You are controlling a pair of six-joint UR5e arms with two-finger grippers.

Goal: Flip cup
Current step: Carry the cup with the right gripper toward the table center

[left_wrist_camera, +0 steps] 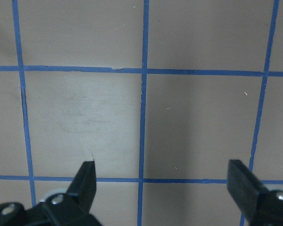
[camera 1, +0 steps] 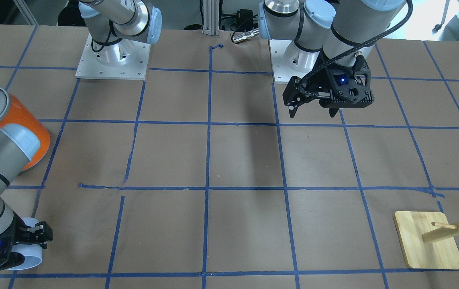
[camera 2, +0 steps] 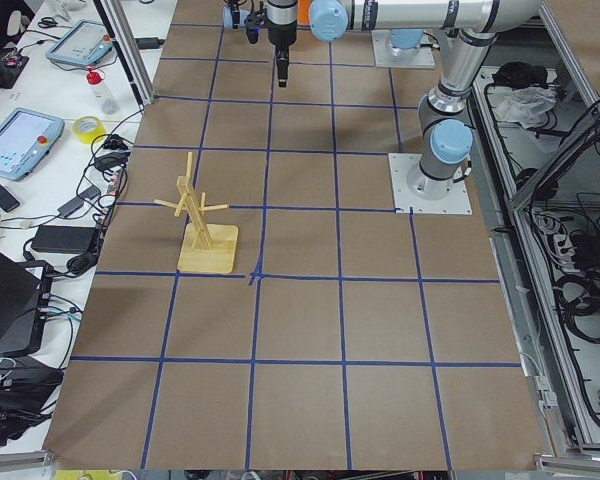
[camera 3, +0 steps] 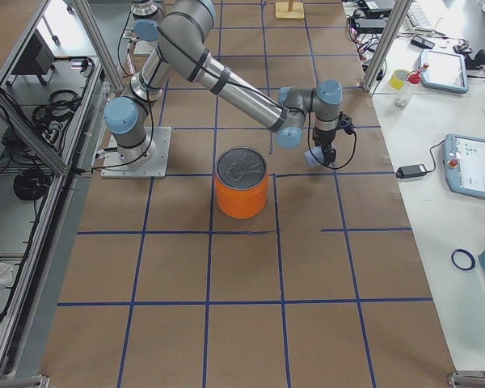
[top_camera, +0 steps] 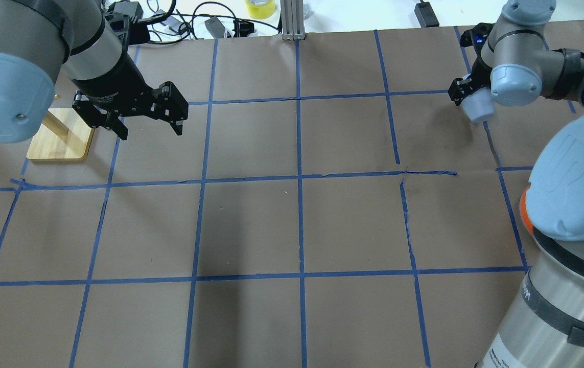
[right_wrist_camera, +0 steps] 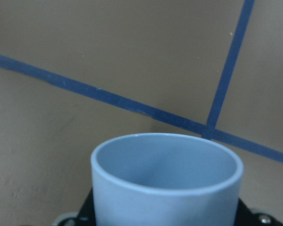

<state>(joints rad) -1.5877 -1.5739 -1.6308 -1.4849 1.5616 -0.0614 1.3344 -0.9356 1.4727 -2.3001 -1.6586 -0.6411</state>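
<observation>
The small pale blue-white cup sits between the jaws of my right gripper, its open mouth facing sideways and partly toward the wrist. In the front-facing view the cup is tilted on its side in the right gripper, low over the table's near left corner. In the overhead view the cup is at the far right under the right gripper. My left gripper is open and empty, hovering above the table; it also shows in the front-facing view and the left wrist view.
A large orange can with a silver top stands beside the right arm's forearm. A wooden peg rack on a square base stands next to the left gripper, and shows in the front-facing view. Blue tape gridlines cover the brown table.
</observation>
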